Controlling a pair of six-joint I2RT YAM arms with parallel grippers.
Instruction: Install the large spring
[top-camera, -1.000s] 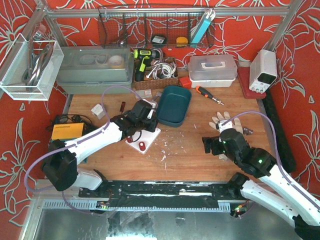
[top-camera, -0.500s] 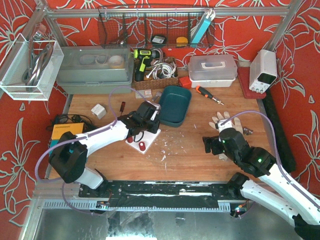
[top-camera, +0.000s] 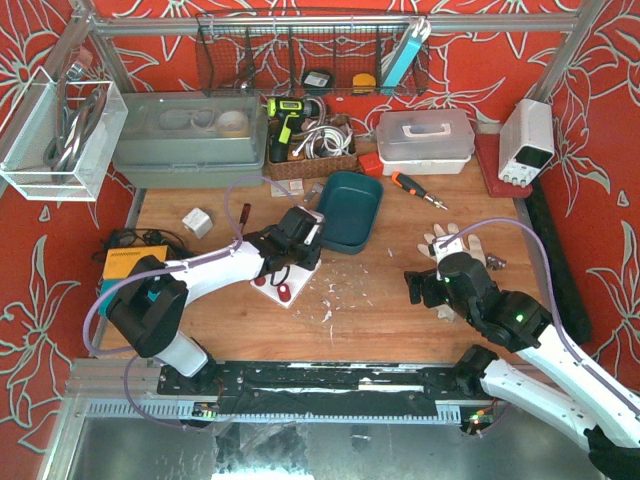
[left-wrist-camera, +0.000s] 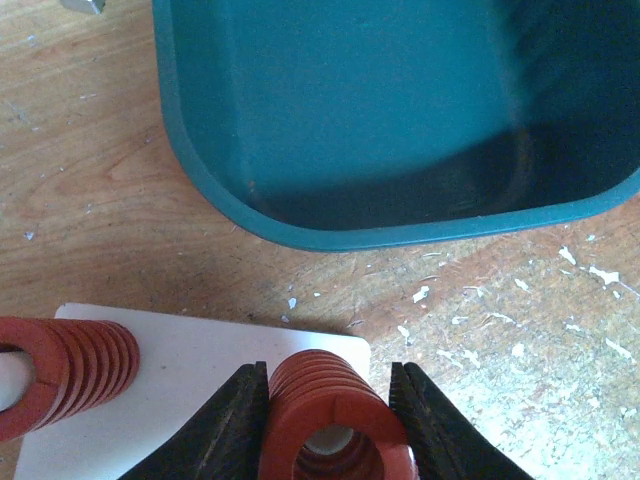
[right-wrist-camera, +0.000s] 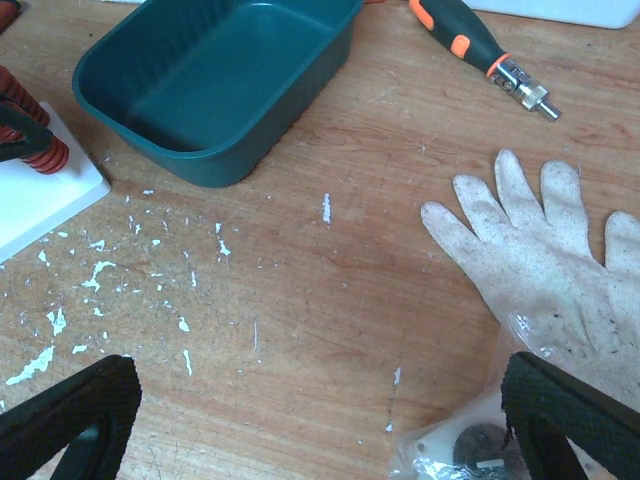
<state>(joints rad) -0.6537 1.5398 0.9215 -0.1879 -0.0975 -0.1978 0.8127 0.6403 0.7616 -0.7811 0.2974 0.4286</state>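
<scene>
Lower right of the overhead view first: the right gripper (top-camera: 424, 288) sits over the wooden table (top-camera: 370, 305) with its fingers spread wide and nothing between them. A small clear bag (right-wrist-camera: 465, 445) of dark parts lies just ahead of it, touching the near edge of a white work glove (right-wrist-camera: 540, 250) laid flat, fingers pointing away.

Now left of centre, where the action is. The left gripper (left-wrist-camera: 328, 395) is pinching the large spring (left-wrist-camera: 325, 425), one black finger against each side of the red coil. The spring stands upright at the corner of the white base plate (left-wrist-camera: 190, 375), with something pale showing down its bore. A second red spring (left-wrist-camera: 65, 370) sits on the same plate at the lower left of the wrist view, apart from the first and partly cut off by the frame.

Just past the plate is the teal bin (left-wrist-camera: 400, 120), close but not touching. Further back and to its right lies an orange-handled screwdriver (top-camera: 415, 187). Along the far edge: a grey tub (top-camera: 185, 140), a yellow-green drill (top-camera: 285, 120) and a white lidded box (top-camera: 425, 137).
</scene>
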